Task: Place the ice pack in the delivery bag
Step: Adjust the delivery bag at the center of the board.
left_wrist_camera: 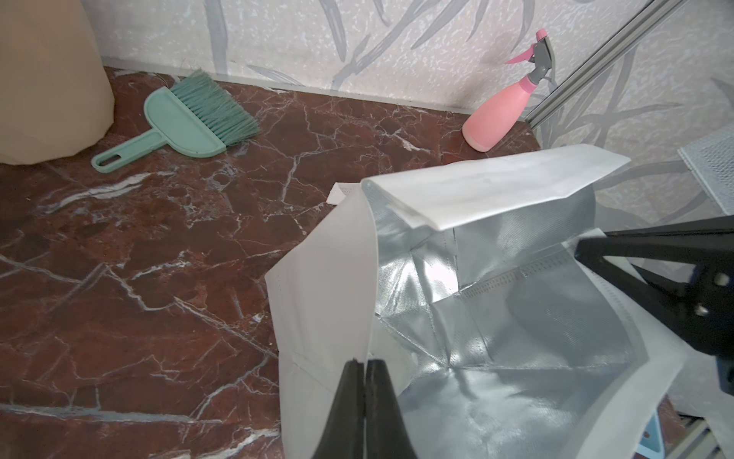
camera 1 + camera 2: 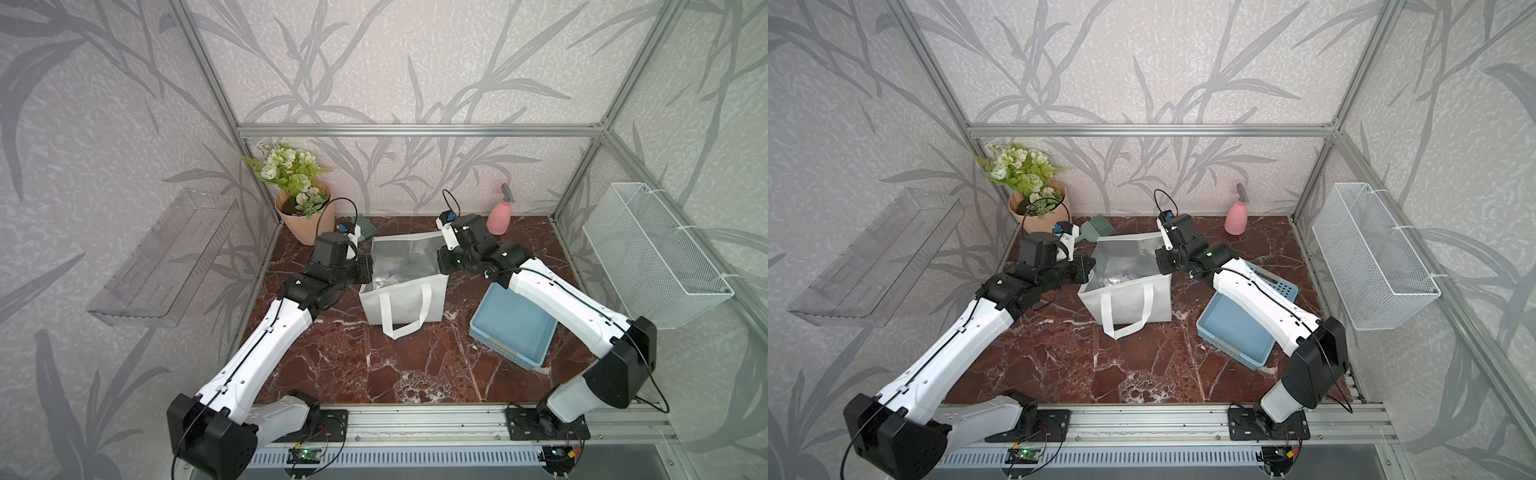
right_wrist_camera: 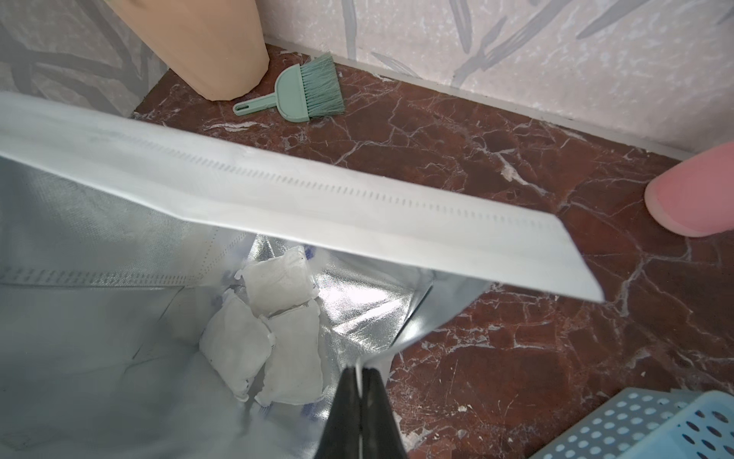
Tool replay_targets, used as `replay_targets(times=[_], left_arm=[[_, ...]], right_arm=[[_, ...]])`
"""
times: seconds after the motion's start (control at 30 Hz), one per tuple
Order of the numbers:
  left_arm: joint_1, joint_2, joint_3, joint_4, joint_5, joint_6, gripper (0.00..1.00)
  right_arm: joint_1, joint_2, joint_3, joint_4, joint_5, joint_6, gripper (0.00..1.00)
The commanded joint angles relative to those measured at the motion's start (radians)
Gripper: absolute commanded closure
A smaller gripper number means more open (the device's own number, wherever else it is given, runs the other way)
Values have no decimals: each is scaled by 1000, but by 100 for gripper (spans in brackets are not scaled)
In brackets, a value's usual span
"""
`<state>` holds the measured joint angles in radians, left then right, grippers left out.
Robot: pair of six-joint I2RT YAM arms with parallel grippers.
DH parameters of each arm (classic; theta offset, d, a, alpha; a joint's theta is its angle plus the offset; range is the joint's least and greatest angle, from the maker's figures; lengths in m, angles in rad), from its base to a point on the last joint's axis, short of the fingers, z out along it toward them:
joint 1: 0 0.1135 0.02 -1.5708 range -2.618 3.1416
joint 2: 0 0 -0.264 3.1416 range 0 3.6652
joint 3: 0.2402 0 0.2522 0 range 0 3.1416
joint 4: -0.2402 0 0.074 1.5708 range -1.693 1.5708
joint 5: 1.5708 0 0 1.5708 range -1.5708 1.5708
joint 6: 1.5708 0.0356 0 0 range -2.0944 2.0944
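Broadly, the job looks all but done, so the risks lie in how the bag is let go. On the marble worktop [image 2: 374, 365] the delivery bag [image 2: 405, 299] stands upright between the two arms, its mouth spread open. The blue tray [image 2: 515, 328] sits just beside it under the right arm, and no pack shows in it from above.

The bag is light and soft-sided. If either arm pulls outward or upward while gripping, the bag could slide, lift off the worktop or tip toward the tray. Uneven pulling could also collapse one wall inward.

The flap lid [image 3: 317, 206] hangs partly over the opening. Jolted, it may drop across the mouth, which matters only if another pack has to go in.

Three white ice packs [image 3: 294, 353] lie on the foil floor of the bag, touching one another. A tipped bag would spill them back out.

The left fingers [image 1: 349, 401] are pressed together on the bag's rim at one side. The right fingers [image 3: 345, 413] are likewise closed on a thin edge of the opposite rim. That fabric is slick and narrow, so it could slip free suddenly and let the wall spring back.
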<state>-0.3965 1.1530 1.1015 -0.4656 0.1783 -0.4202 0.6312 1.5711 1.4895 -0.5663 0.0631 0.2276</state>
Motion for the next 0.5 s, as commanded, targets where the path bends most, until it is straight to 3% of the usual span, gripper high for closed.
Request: replay_targets(times=[0.0, 0.17, 0.33, 0.4, 0.47], left_arm=[[-39, -49, -39, 56, 4, -161, 100], [-108, -93, -85, 105, -40, -350, 100], [-159, -98, -120, 187, -38, -455, 97], [-169, -90, -135, 222, -32, -466, 87], [-172, -80, -135, 225, -28, -466, 65]], right_arm=[[-51, -21, 36, 25, -43, -71, 100], [-128, 32, 130, 16, -234, -178, 100], [-157, 151, 267, -44, -295, -249, 100], [-170, 207, 316, -73, -311, -258, 100], [-179, 245, 349, -93, -320, -265, 100]])
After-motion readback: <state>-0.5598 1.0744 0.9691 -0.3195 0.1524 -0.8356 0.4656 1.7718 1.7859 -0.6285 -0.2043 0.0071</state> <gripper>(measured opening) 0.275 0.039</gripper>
